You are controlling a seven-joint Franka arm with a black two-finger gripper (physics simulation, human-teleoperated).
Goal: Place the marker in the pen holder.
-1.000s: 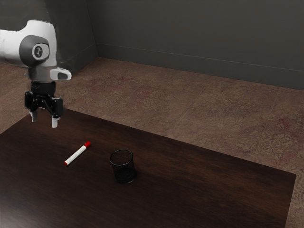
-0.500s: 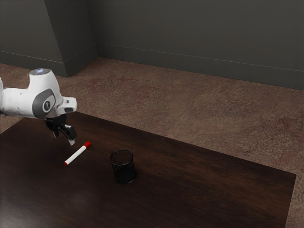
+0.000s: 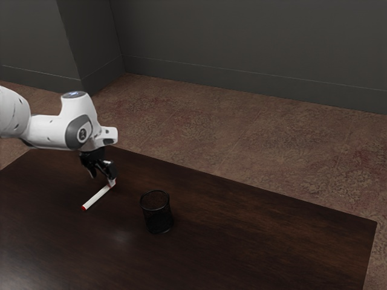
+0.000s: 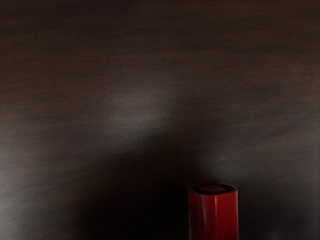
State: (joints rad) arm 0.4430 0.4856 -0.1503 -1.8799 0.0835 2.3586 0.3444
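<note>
Exterior view has the tool (image 3: 102, 179) down low at one end of the marker (image 3: 97, 198), and as far as I can tell it's open: the two fingers stand apart with nothing pinched between them, one of them right over or against the marker's end. The marker itself is lying flat on the worktop (image 3: 254, 229), one red tip (image 3: 84, 208) pointing away from the tool, and the pen holder (image 3: 157, 214) is upright near it, mouth up, so it's ready to take something dropped in from above. Wrist view has a chunky red end (image 4: 213, 215) close under the hand, which I'd guess is the cap. My read is we're at the lining-up-for-a-grab step, so the real job is mostly ahead. Going for the end kinda makes sense, since holding it there would leave the rest of the barrel free to poke down into the cup. But the hand looks tilted and a bit off to one side, so I'd center it over the barrel and get a finger on each side before squeezing. Otherwise that round-ish barrel could roll off, or get held so near the tip that it swings when lifted.
</note>
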